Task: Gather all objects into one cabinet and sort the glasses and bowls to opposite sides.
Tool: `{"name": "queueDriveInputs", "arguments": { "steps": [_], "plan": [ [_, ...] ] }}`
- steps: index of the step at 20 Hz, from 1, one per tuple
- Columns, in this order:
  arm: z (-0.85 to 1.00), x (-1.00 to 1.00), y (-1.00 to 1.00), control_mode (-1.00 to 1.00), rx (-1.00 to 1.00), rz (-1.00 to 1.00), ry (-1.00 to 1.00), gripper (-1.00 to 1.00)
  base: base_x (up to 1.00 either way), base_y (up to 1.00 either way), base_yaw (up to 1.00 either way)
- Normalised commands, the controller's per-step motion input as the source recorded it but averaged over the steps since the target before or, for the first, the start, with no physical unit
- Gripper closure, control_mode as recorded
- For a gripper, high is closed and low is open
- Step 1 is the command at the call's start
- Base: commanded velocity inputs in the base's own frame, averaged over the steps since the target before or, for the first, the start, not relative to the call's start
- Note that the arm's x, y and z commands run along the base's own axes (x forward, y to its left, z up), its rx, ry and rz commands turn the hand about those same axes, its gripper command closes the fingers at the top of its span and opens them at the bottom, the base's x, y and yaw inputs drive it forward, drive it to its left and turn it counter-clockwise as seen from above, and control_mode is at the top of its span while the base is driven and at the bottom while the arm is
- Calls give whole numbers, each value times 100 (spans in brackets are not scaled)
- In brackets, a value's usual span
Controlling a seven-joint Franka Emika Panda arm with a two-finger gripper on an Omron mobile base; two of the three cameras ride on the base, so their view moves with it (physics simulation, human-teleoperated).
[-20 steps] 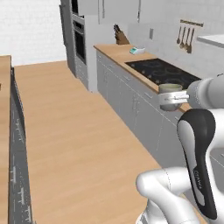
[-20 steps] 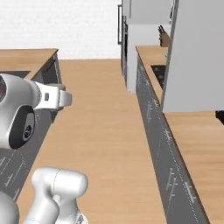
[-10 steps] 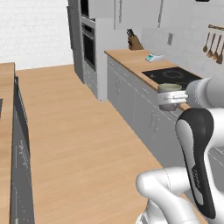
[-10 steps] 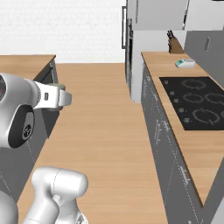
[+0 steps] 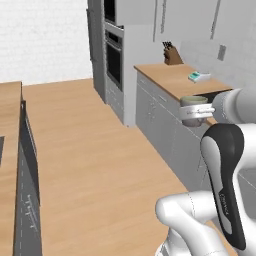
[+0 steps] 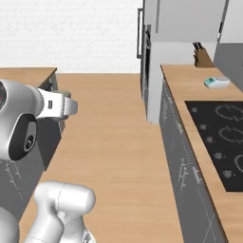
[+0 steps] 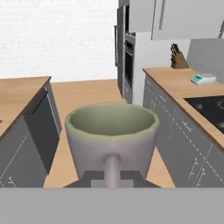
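My gripper [image 5: 201, 116] is shut on a glass [image 5: 194, 110], a taupe-grey tapered cup with a greenish inner rim. I hold it upright in the air beside the right-hand counter's edge. The hand view shows the glass [image 7: 111, 133] close up, with its handle sticking out from its near wall. In the right base view the gripper [image 6: 68, 106] sticks out from the white wrist, and the glass's rim [image 6: 64, 94] peeks above it. The bowls are out of view. Closed wall cabinets [image 5: 192, 19] hang above the right counter; I cannot tell which one is the task's cabinet.
A wooden counter [image 6: 182, 88] on the right carries a knife block [image 5: 173, 55], a small teal-and-white item [image 6: 216, 82] and a black hob [image 6: 223, 142]. A tall oven stack [image 5: 114, 55] stands beyond it. Another counter [image 5: 10, 117] runs along the left. Open wooden floor [image 5: 95, 160] lies between.
The whole scene has shifted because the base moved: the oven stack and knife block now sit further right in the picture and the hob has slid aside. The glass stays in my shut gripper.
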Motion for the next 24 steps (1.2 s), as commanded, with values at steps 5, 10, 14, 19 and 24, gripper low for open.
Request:
{"name": "queueDriveInputs", "arguments": {
  "steps": [5,10,14,19,24],
  "plan": [
    [0,0,0,100,0,0,0,100,100,21,6],
    [0,0,0,100,0,0,0,100,100,26,6],
    [0,0,0,100,0,0,0,100,100,30,4],
    [0,0,0,100,0,0,0,100,100,25,3],
    [0,0,0,100,0,0,0,100,100,18,0]
  ]
}}
